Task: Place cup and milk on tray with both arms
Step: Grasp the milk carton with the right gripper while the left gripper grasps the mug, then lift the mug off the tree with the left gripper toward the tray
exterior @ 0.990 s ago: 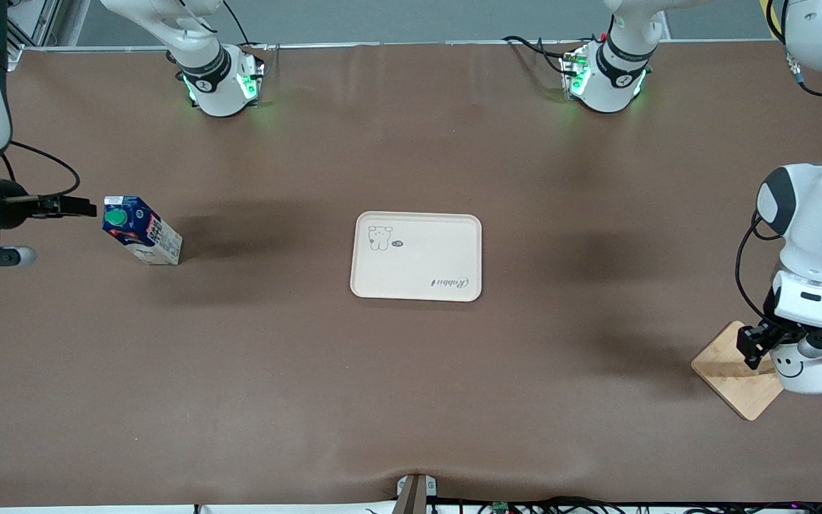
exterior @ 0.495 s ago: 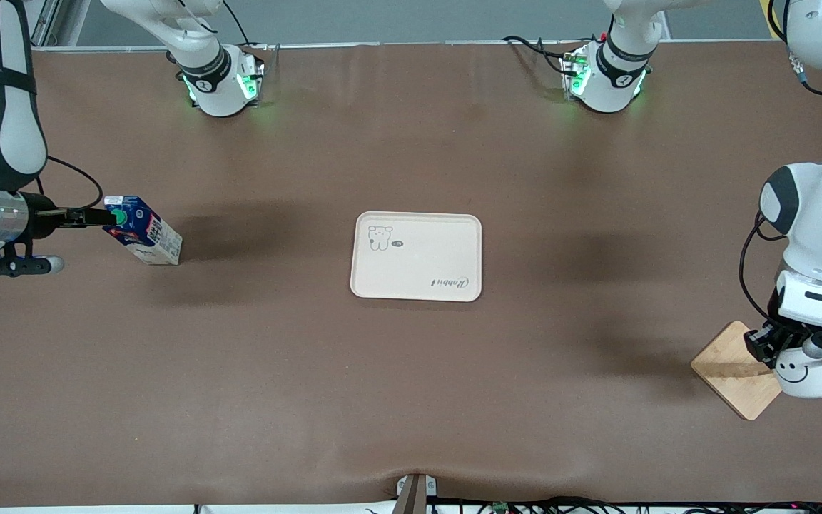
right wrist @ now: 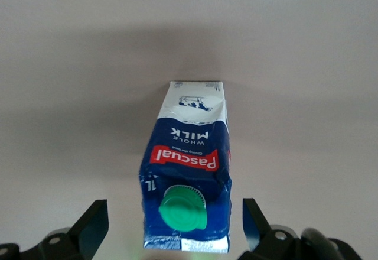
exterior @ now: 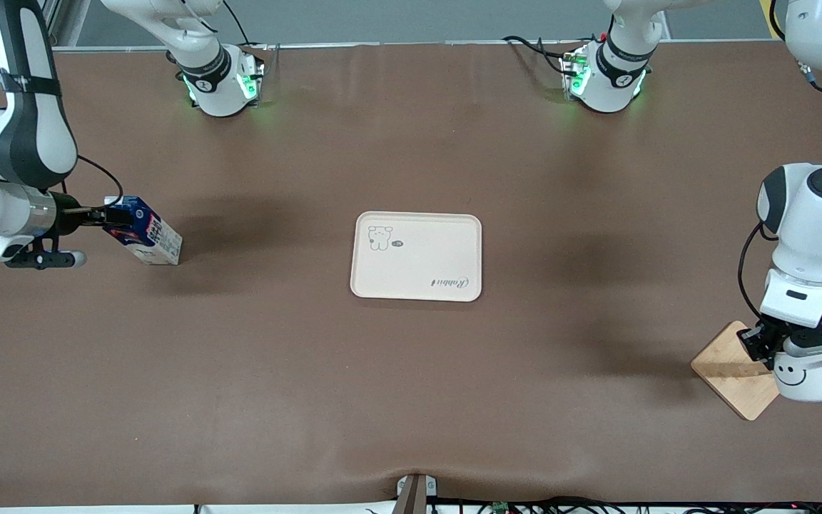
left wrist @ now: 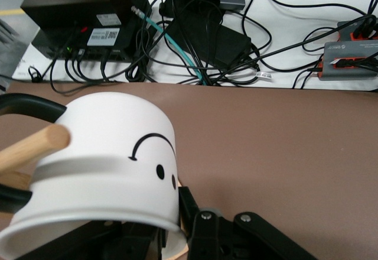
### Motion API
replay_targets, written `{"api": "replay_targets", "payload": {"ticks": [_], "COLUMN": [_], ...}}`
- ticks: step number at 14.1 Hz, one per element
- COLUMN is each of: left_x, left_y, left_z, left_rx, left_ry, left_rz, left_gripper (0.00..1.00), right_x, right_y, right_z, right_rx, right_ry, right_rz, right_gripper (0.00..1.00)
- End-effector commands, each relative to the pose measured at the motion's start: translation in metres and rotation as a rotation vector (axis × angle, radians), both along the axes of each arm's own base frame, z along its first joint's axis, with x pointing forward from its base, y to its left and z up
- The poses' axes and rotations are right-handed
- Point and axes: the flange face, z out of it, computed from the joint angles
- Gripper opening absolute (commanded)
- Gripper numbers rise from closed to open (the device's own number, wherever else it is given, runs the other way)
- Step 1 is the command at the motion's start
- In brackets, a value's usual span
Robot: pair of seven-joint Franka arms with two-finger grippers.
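The milk (exterior: pixel 153 240) stands upright toward the right arm's end of the table. My right gripper (exterior: pixel 108 214) is open, level with the carton's top, one finger on each side and apart from it. The right wrist view shows the milk (right wrist: pixel 189 171) with its green cap (right wrist: pixel 183 208) between the fingers of the right gripper (right wrist: pixel 174 227). The cup (exterior: pixel 807 375) hangs tilted on a wooden peg (left wrist: pixel 32 148) over the stand. My left gripper (exterior: pixel 768 350) is shut on the cup's rim. The left wrist view shows the cup (left wrist: pixel 100 153) and the left gripper (left wrist: pixel 162 227). The tray (exterior: pixel 418 278) lies at mid-table.
The square wooden stand base (exterior: pixel 728 371) sits toward the left arm's end of the table, near the front camera. Cables and power boxes (left wrist: pixel 195 29) lie off the table's edge. Both arm bases (exterior: pixel 218 86) stand along the table's farthest edge.
My right gripper has moved in to the milk and now straddles its top. My left gripper has shifted slightly at the cup, and has closed on its rim.
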Motion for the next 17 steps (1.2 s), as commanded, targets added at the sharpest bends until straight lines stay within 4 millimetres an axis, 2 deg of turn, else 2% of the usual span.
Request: {"api": "replay_targets", "payload": {"ticks": [1, 2, 5, 6, 7, 8, 9, 11, 14, 15, 17], "left_x": [0.001, -0.001, 0.003, 0.003, 0.001, -0.004, -0.004, -0.002, -0.006, -0.008, -0.017], "left_y": [-0.007, -0.009, -0.028, -0.039, -0.056, -0.074, -0.082, -0.087, -0.120, -0.135, -0.179], "left_z": [0.021, 0.028, 0.049, 0.055, 0.060, 0.067, 0.074, 0.084, 0.093, 0.099, 0.104], "left_rx": [0.050, 0.057, 0.084, 0.095, 0.104, 0.112, 0.123, 0.138, 0.163, 0.174, 0.187], "left_ry": [-0.029, -0.025, 0.012, 0.029, 0.050, 0.071, 0.085, 0.103, 0.145, 0.165, 0.216], "left_rz": [-0.034, -0.032, -0.024, -0.026, -0.034, -0.039, -0.036, -0.025, -0.043, -0.046, -0.064], "left_gripper": [0.00, 0.00, 0.00, 0.00, 0.00, 0.00, 0.00, 0.00, 0.00, 0.00, 0.00], "right_x": [-0.016, -0.016, -0.036, -0.043, -0.044, -0.045, -0.039, -0.031, -0.030, -0.029, -0.022], "right_y": [-0.004, -0.006, -0.011, -0.011, -0.010, -0.009, -0.009, -0.005, -0.006, -0.006, -0.005], "right_z": [-0.005, -0.007, -0.030, -0.035, -0.035, -0.033, -0.022, -0.005, -0.002, 0.001, 0.023], "right_rx": [-0.005, -0.006, -0.008, -0.011, -0.011, -0.008, -0.006, -0.003, 0.006, 0.007, 0.016], "right_ry": [-0.003, -0.007, -0.024, -0.051, -0.051, -0.040, -0.034, -0.016, -0.014, -0.011, 0.032], "right_rz": [0.011, 0.008, -0.013, -0.016, -0.014, -0.013, -0.012, -0.011, -0.017, -0.014, -0.011], "right_gripper": [1.00, 1.00, 1.00, 0.66, 0.17, 0.00, 0.00, 0.00, 0.00, 0.00, 0.00]}}
